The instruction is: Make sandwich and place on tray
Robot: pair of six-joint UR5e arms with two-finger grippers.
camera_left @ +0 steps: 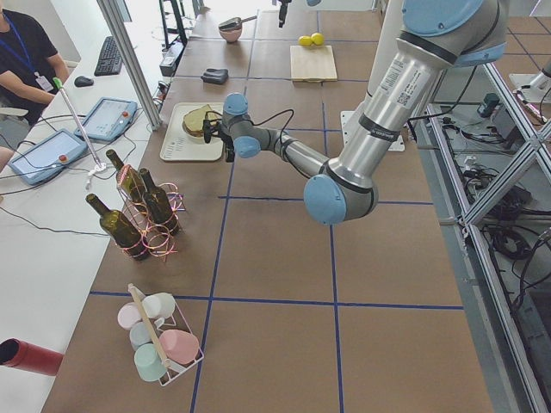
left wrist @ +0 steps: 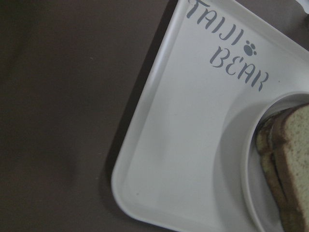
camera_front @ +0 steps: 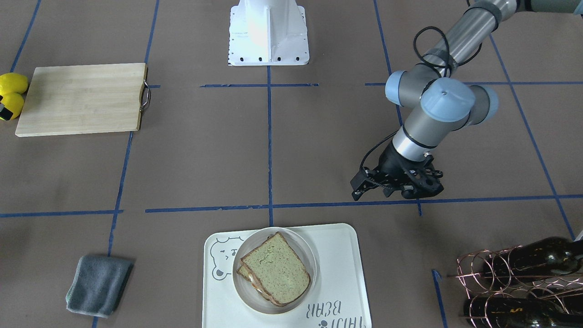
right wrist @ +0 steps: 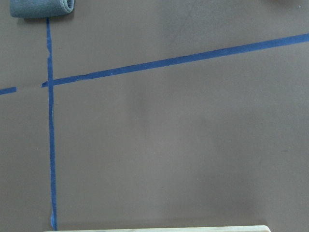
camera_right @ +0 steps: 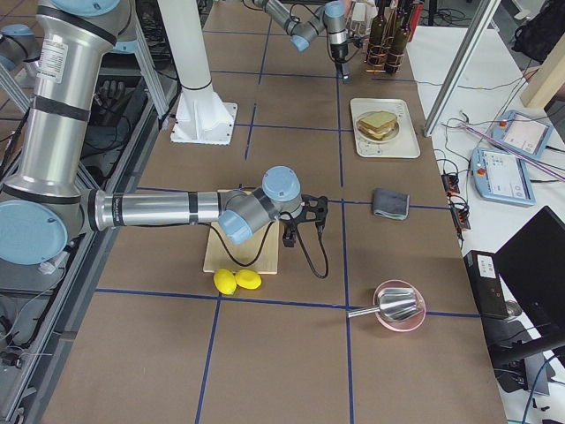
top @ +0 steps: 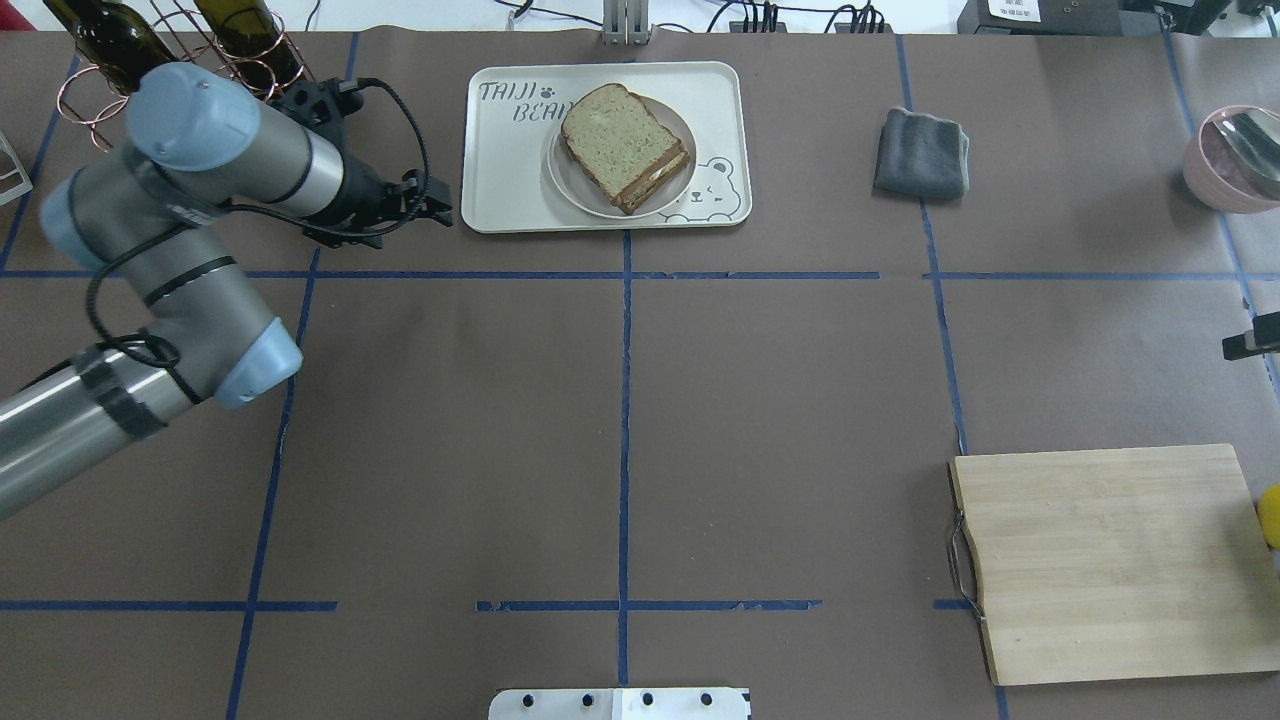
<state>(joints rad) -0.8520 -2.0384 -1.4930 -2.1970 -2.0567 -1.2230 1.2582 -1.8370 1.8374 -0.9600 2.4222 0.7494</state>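
Observation:
The sandwich (top: 625, 145), two tan-green bread slices with a white layer showing at the edge, lies on a small round plate (top: 565, 185). The plate stands on the cream tray (top: 505, 180) with the bear drawing at the table's far middle. The sandwich also shows in the front view (camera_front: 278, 269) and the left wrist view (left wrist: 294, 159). My left gripper (top: 440, 208) hovers just left of the tray, apart from it, and looks open and empty. It also shows in the front view (camera_front: 364, 189). My right gripper (camera_right: 300, 221) hangs by the cutting board; it is open and empty.
A wooden cutting board (top: 1110, 560) lies at the near right with lemons (camera_right: 237, 280) beside it. A grey cloth (top: 922, 152) lies right of the tray. A copper rack of wine bottles (top: 180, 40) stands close behind my left arm. A pink bowl (top: 1225, 160) sits far right.

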